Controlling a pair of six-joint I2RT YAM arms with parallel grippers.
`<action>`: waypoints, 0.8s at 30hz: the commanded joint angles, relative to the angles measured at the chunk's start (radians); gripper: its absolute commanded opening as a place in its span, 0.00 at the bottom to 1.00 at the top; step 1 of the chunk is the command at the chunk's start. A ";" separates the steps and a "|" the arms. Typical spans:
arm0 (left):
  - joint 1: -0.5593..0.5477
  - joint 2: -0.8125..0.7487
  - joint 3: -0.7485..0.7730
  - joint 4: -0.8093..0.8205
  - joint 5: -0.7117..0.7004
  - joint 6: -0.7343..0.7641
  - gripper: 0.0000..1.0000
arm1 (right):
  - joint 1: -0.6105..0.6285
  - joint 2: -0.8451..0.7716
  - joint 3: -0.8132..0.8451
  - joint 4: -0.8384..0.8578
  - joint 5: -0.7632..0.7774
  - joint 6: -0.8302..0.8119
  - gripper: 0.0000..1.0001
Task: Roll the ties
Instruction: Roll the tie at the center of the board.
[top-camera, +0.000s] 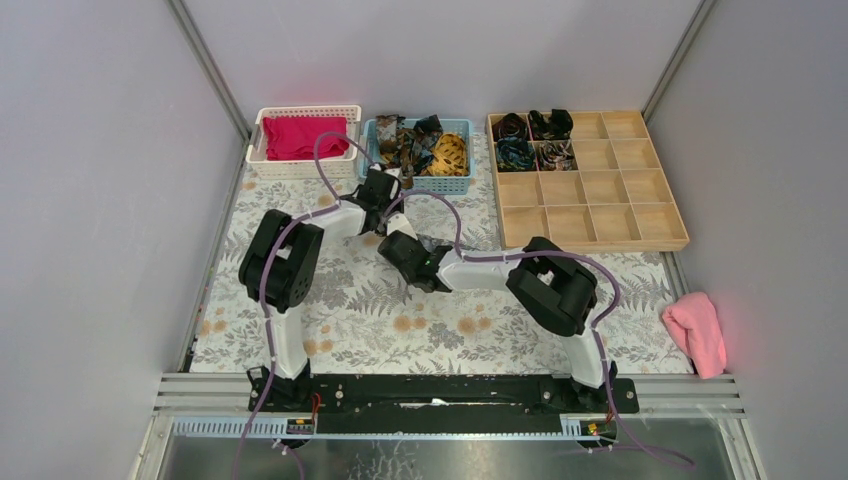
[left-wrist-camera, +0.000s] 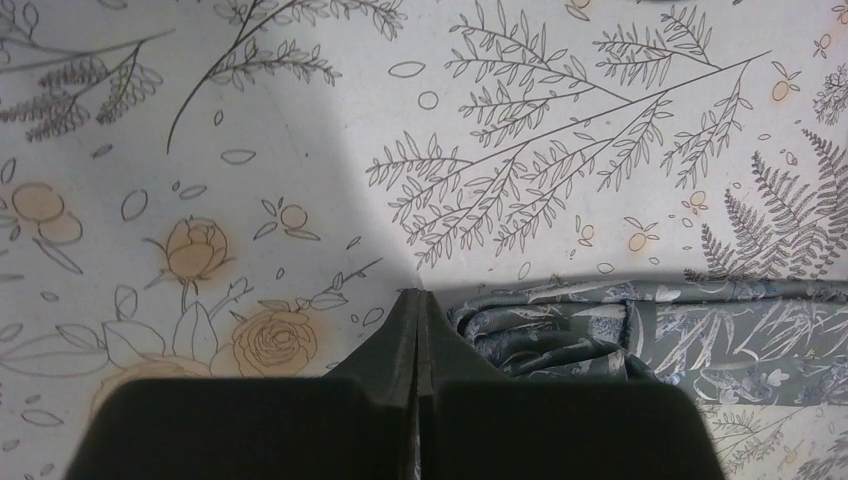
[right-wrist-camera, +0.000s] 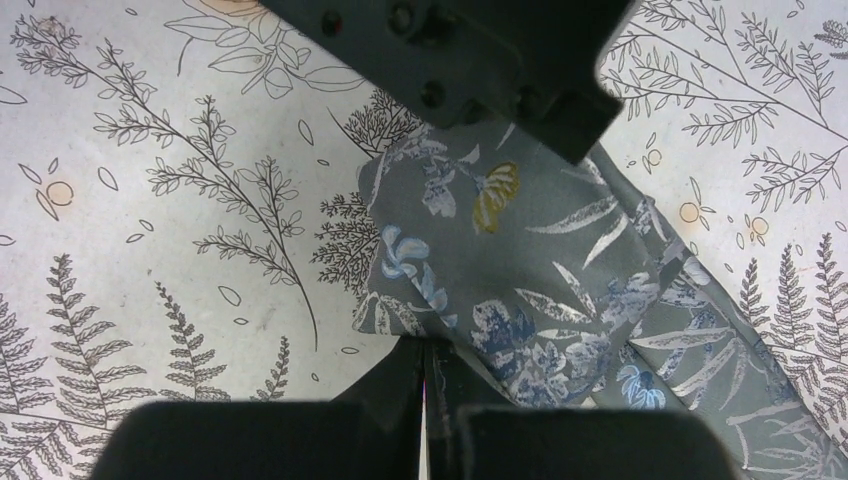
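Floral-printed counter (top-camera: 340, 330) between grey walls. To roll well, the grey tie (right-wrist-camera: 560, 300) at its middle likely needs its crumpled end flattened first, then coiled tight and even. Both the left claw (left-wrist-camera: 417, 305) and the right claw (right-wrist-camera: 430, 352) sit fully closed at its edge, gripping nothing that I can tell. Its print shows blue and white leaves, with one yellow.

Grey walls (top-camera: 90, 150); floral tablecloth (top-camera: 400, 330); metal corner posts (top-camera: 210, 70); reddish glow (top-camera: 748, 318), perhaps reflection.
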 joint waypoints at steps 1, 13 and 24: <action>-0.145 0.069 -0.144 -0.270 -0.092 -0.049 0.00 | -0.007 0.009 0.075 -0.015 -0.080 -0.031 0.00; -0.146 -0.011 -0.112 -0.274 -0.201 -0.145 0.00 | 0.090 -0.394 -0.296 0.001 -0.087 0.091 0.26; -0.106 -0.003 0.091 -0.385 -0.332 -0.107 0.00 | 0.090 -0.702 -0.457 -0.184 0.210 0.265 0.27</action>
